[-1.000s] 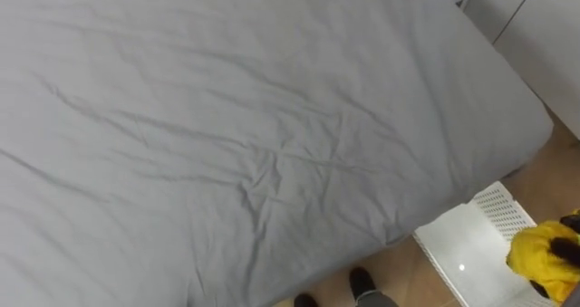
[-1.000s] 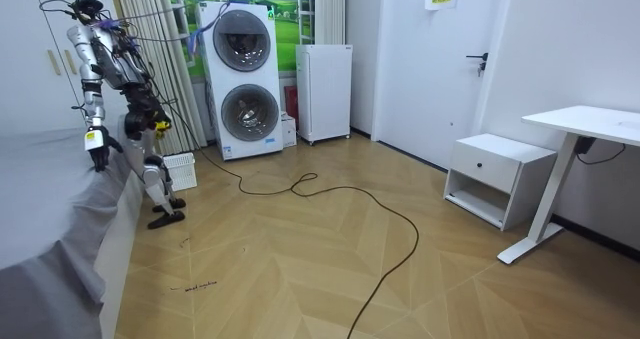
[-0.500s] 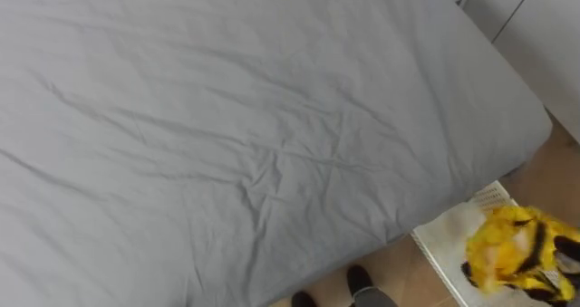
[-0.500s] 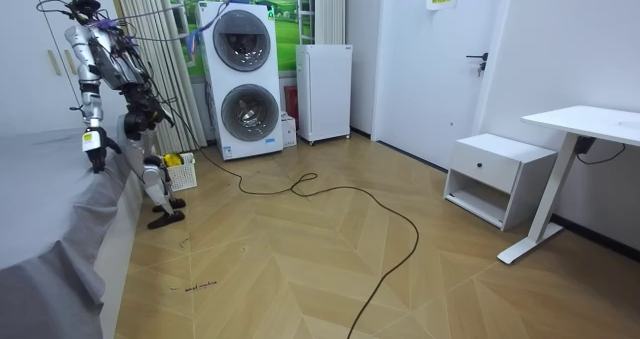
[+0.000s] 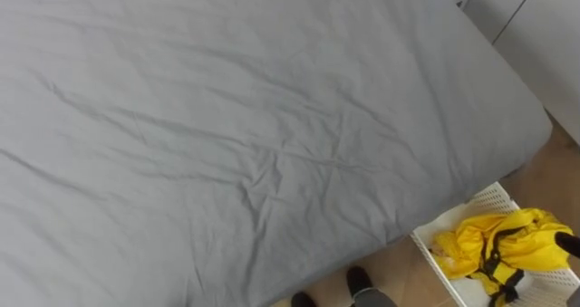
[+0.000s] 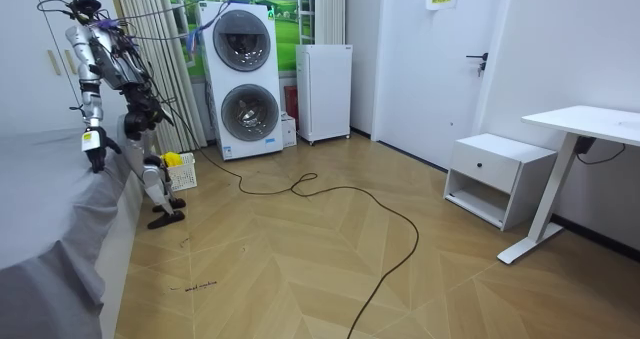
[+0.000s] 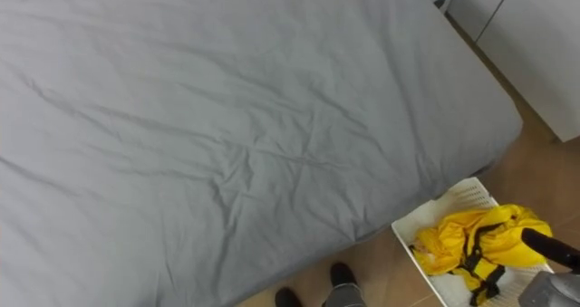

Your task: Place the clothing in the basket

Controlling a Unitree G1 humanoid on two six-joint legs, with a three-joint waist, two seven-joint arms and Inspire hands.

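The crumpled yellow piece of clothing with black trim (image 5: 497,244) was up in the robot's right hand (image 7: 548,246) a moment ago; now it lies in the white plastic basket with holes (image 5: 496,198) beside the grey bed (image 5: 254,117), so this one looks done. Both that hand and the left hand (image 6: 97,159) by the bed are open. No words can be read

Matt creased grey bedsheet (image 5: 254,135) cloth
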